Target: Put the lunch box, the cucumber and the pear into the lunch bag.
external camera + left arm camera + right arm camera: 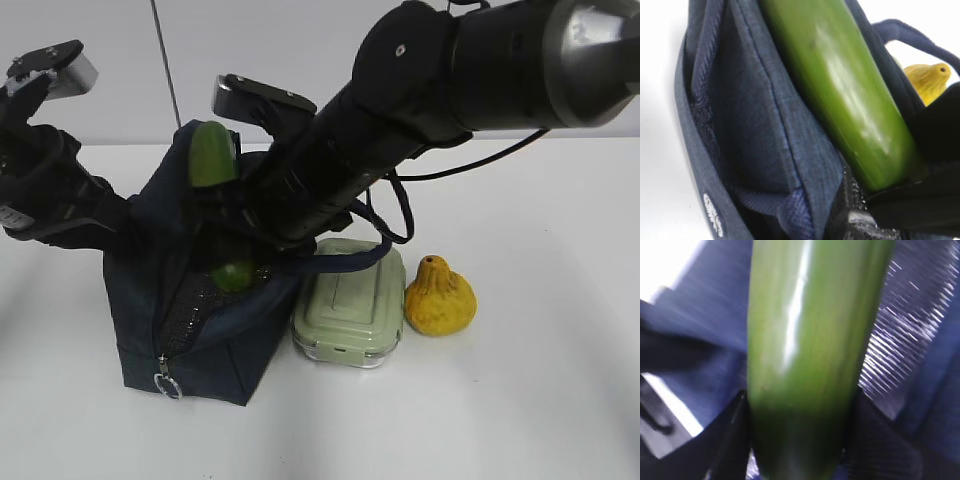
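Two arms meet at the lunch bag (190, 330), which sits at about 8 o'clock on the white table (540, 400) with its top unzipped and gaping. Your right gripper (225, 235) reaches across from 1 o'clock and has its fingers (735, 440) clamped on either side of the cucumber (212, 155); the cucumber stands tilted in the bag's mouth, one end poking up above the rim, the lower part down between the fabric walls. Your left gripper (110, 225) comes in from 9 o'clock and its jaws are closed at the bag's near wall; whether fabric is pinched between them, you cannot tell. Just beside the bag at 3 o'clock of it rests the lunch box (350, 300), lid on, and the pear (438, 297) sits upright right next to the box, further toward 3 o'clock.
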Controlling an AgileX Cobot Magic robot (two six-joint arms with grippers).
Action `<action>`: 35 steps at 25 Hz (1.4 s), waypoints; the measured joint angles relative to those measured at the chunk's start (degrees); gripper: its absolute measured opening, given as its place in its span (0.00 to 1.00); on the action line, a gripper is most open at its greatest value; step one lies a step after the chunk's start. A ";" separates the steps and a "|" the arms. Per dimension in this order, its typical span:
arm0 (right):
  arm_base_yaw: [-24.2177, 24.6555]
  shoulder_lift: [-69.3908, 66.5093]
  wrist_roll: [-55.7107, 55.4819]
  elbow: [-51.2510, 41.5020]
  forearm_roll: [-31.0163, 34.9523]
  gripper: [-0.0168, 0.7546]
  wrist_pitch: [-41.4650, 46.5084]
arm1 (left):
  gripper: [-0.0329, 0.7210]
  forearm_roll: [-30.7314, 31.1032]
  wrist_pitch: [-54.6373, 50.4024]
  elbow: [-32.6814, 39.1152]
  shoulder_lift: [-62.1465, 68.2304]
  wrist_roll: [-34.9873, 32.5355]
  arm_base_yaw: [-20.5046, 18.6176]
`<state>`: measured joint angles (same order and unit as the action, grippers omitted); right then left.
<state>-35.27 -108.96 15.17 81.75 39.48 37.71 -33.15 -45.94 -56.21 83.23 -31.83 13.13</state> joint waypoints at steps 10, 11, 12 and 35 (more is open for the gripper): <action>0.00 -0.43 -9.09 0.00 -13.15 0.51 5.70 | 0.05 -0.50 0.42 0.00 0.00 0.02 0.11; 0.00 -0.43 -9.09 0.00 -13.15 0.51 5.70 | 0.05 -0.50 0.42 0.00 0.00 0.02 0.11; 0.00 -0.43 -9.09 0.03 -13.15 0.51 5.70 | 0.05 -0.50 0.42 0.00 0.00 0.02 0.11; 0.00 5.59 -7.27 8.79 -25.55 0.71 11.28 | 0.05 0.01 0.55 0.00 0.00 0.02 0.11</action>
<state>-35.27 -103.37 7.90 90.54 13.93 48.99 -33.13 -45.38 -56.21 83.23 -31.81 13.24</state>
